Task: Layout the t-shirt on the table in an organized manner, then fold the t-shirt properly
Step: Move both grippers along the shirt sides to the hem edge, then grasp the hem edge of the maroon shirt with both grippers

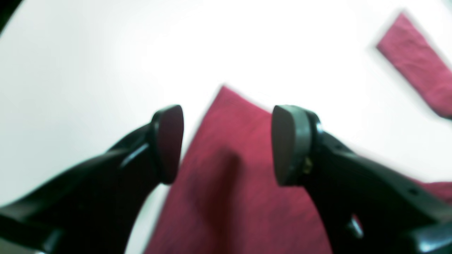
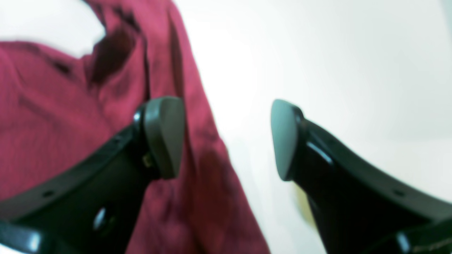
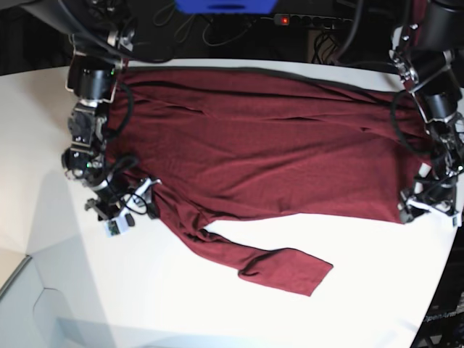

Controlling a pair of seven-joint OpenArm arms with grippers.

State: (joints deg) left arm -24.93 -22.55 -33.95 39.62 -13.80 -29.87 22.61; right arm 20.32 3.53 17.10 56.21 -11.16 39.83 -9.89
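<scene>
The dark maroon t-shirt (image 3: 268, 145) lies spread wide across the back half of the white table (image 3: 217, 312), wrinkled, with one sleeve (image 3: 279, 267) trailing toward the front. My left gripper (image 3: 429, 208) hangs open over the shirt's right-hand corner. In the left wrist view that corner (image 1: 226, 197) shows between the open fingers of the gripper (image 1: 227, 144), and the sleeve end (image 1: 420, 67) lies apart at the upper right. My right gripper (image 3: 119, 212) stands open at the shirt's left edge. In its wrist view the cloth edge (image 2: 53, 123) passes between the open fingers of the gripper (image 2: 227, 137), with bare table (image 2: 335, 53) under the right finger. Neither holds anything.
Cables and a power strip with a red light (image 3: 283, 19) run behind the table's back edge. The table's curved front edge (image 3: 22, 272) drops off at the lower left. Both arm columns stand at the back corners.
</scene>
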